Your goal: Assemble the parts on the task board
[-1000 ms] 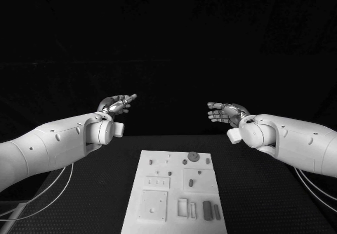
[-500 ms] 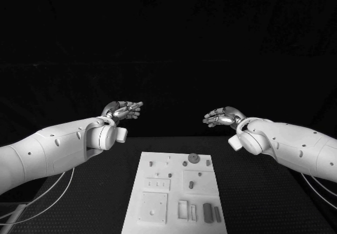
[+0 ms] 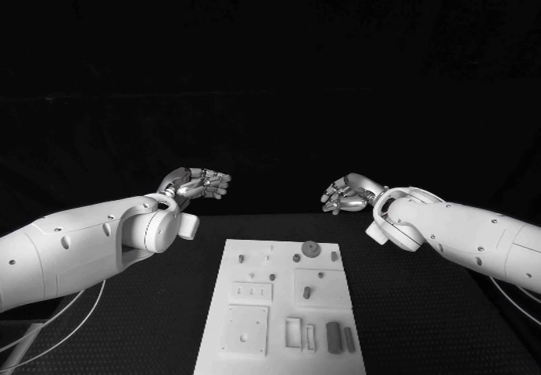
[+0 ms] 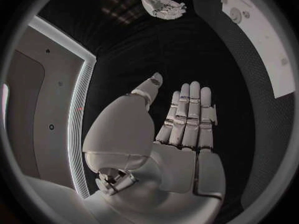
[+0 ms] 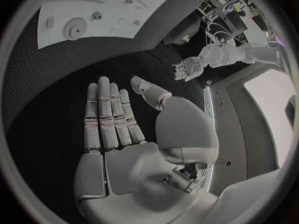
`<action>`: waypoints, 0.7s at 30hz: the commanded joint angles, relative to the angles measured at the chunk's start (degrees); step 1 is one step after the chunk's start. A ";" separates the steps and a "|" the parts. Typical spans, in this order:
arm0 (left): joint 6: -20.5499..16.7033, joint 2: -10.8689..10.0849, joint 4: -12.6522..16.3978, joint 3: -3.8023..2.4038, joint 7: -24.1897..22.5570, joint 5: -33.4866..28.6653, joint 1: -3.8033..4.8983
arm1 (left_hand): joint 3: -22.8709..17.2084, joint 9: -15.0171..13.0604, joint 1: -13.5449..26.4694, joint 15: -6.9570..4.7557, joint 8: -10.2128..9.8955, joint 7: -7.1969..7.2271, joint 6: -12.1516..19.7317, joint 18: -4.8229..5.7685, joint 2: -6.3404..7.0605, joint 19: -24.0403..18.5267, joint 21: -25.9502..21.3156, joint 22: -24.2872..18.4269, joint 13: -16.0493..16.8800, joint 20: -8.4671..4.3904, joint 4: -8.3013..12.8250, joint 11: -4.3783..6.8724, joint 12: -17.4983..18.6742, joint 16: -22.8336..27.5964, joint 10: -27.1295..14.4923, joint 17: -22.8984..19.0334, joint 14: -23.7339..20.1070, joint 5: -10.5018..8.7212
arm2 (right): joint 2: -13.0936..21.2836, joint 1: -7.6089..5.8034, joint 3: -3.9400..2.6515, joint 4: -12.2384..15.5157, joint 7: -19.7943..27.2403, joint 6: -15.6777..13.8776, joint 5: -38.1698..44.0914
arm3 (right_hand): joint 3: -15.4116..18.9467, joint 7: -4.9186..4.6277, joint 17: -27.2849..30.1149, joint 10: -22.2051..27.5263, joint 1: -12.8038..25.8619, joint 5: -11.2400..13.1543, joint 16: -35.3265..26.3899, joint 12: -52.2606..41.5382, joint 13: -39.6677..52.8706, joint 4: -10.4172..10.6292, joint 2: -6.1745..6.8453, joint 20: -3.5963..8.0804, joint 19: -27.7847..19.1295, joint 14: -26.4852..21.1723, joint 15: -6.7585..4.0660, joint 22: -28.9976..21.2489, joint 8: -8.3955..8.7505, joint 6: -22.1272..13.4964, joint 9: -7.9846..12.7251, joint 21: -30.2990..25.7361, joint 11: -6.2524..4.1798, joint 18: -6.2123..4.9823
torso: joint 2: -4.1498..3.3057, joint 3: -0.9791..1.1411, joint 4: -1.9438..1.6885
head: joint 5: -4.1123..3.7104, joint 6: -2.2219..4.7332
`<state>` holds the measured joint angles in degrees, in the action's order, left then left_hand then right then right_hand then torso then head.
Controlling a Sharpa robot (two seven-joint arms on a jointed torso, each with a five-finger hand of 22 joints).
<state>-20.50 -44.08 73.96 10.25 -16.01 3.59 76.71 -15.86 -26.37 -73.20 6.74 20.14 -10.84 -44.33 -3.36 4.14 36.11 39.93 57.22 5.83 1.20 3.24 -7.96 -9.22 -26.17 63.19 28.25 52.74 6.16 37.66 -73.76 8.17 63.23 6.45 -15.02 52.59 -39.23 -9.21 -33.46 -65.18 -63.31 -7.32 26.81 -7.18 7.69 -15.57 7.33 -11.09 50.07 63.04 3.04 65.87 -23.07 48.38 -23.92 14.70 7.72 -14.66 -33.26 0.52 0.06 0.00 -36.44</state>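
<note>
Scene dim — background beyond the table (image 3: 135, 312) is near black, no detail recoverable. The arms and board (image 3: 282, 312) read bright, without blown glare. Board parts are small, soft-edged. Wrist views show strong fisheye bending — straight edges curve toward the rim, circle framed in dark.
</note>
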 commanded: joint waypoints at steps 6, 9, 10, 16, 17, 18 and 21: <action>0.28 -1.74 5.64 0.18 -2.14 4.86 0.01 | -0.24 0.46 1.14 -0.12 -0.68 0.18 -0.73 -1.05 -0.03 0.67 0.38 -0.15 -0.17 -0.18 1.19 0.10 0.70 0.34 0.88 0.14 0.84 0.26 | -0.46 0.74 -0.01 1.19 -1.76 -1.32 21.23 | -0.83 0.04 -3.60 -1.93 -0.49 0.51 2.47 0.97 0.31 -0.34 1.40 3.08 7.78 7.17 -2.28 0.58 0.54 1.30 -0.13 3.57 -0.81 -0.34 | -3.38 0.72 -0.93 | -0.57 0.40; 0.06 -2.64 7.34 0.18 -2.13 4.86 0.01 | -0.45 0.66 1.63 -0.15 -0.88 0.20 -0.91 -0.99 0.01 0.79 0.42 -0.22 -0.16 -0.24 1.67 0.18 0.87 0.47 1.38 0.19 1.03 0.30 | -0.84 0.74 -0.02 1.45 -2.39 -1.62 25.22 | -0.83 0.10 -4.82 -2.33 -0.82 0.59 3.29 1.34 0.51 -0.54 1.91 3.89 9.72 8.74 -2.67 0.83 0.84 1.56 -0.11 4.43 -1.09 -0.34 | -4.50 0.92 -1.41 | -0.74 0.52; -0.01 -2.87 7.75 0.18 -2.14 4.86 0.01 | -0.61 0.75 1.86 -0.22 -0.98 0.20 -1.01 -0.99 -0.02 0.91 0.48 -0.24 -0.12 -0.31 1.96 0.32 0.89 0.47 1.79 0.25 1.23 0.33 | -1.00 0.74 -0.02 1.48 -2.47 -1.55 26.04 | -0.77 0.15 -5.47 -2.43 -0.97 0.69 3.87 1.55 0.60 -0.57 2.14 4.28 10.64 9.49 -2.81 1.05 0.98 1.67 -0.10 4.95 -1.20 -0.34 | -4.82 0.95 -1.53 | -0.83 0.54; 0.00 -4.38 10.37 0.17 -2.13 4.32 0.01 | -1.02 1.02 2.83 -0.38 -1.26 0.23 -1.30 -0.96 -0.01 1.24 0.68 -0.27 -0.09 -0.48 2.80 0.56 1.17 0.56 2.62 0.41 1.68 0.37 | -1.41 1.15 -0.02 2.96 -3.17 -0.73 32.12 | -0.18 0.43 -8.86 -2.94 -1.61 1.09 8.36 2.32 1.01 -0.60 2.83 6.48 15.10 12.87 -3.47 3.22 1.50 2.20 -0.09 8.60 -1.68 -0.34 | -6.84 1.25 -2.16 | -0.98 0.79; 0.01 -4.52 10.57 0.16 -2.12 4.25 0.01 | -1.04 1.04 2.91 -0.38 -1.27 0.23 -1.32 -0.95 -0.01 1.24 0.69 -0.28 -0.10 -0.49 2.84 0.56 1.21 0.58 2.64 0.42 1.69 0.36 | -1.42 1.21 -0.02 3.12 -3.22 -0.69 32.43 | -0.07 0.48 -9.40 -2.98 -1.67 1.16 9.22 2.42 1.05 -0.60 2.96 6.80 15.72 13.39 -3.51 3.63 1.57 2.24 -0.09 9.22 -1.75 -0.34 | -7.04 1.26 -2.22 | -1.03 0.86; 0.06 -4.64 10.85 0.16 -2.13 4.15 0.01 | -1.07 1.06 3.04 -0.38 -1.30 0.22 -1.33 -0.94 0.01 1.25 0.69 -0.28 -0.11 -0.50 2.91 0.55 1.27 0.60 2.65 0.43 1.69 0.36 | -1.51 1.32 -0.02 3.28 -3.25 -0.76 33.09 | 0.28 0.48 -10.63 -3.06 -1.90 1.25 11.45 2.54 1.12 -0.68 3.17 7.67 17.73 15.16 -3.71 4.66 1.66 2.35 -0.09 10.92 -1.93 -0.34 | -7.30 1.29 -2.30 | -1.14 0.98; 0.11 -4.94 11.47 0.16 -2.20 4.44 0.01 | -1.13 1.13 3.37 -0.39 -1.39 0.22 -1.35 -0.92 0.06 1.26 0.70 -0.31 -0.14 -0.51 3.07 0.53 1.42 0.67 2.68 0.45 1.71 0.34 | -1.54 1.50 -0.02 3.72 -3.47 -0.93 34.49 | 0.67 0.53 -14.15 -3.33 -1.89 1.15 17.37 2.94 1.34 -0.60 3.30 9.59 20.32 16.29 -3.99 8.08 2.03 2.62 -0.06 14.94 -2.15 -0.34 | -7.82 1.33 -2.44 | -1.36 1.16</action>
<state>-20.58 -48.94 84.91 10.47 -17.18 7.56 76.68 -16.97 -25.28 -70.46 6.35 19.09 -10.64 -45.35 -3.93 4.31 36.88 40.38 56.98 5.75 0.63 6.04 -7.47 -8.13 -25.77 65.33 28.61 54.06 6.37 36.14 -72.31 8.16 66.67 3.83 -16.02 81.61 -38.79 -8.72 -46.84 -68.20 -65.16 -6.21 42.87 -4.39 8.98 -16.14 10.26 -1.87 69.46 79.03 -0.94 73.29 -21.24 50.72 -23.98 28.81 5.52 -13.96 -40.00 1.74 -2.06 -1.14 -35.47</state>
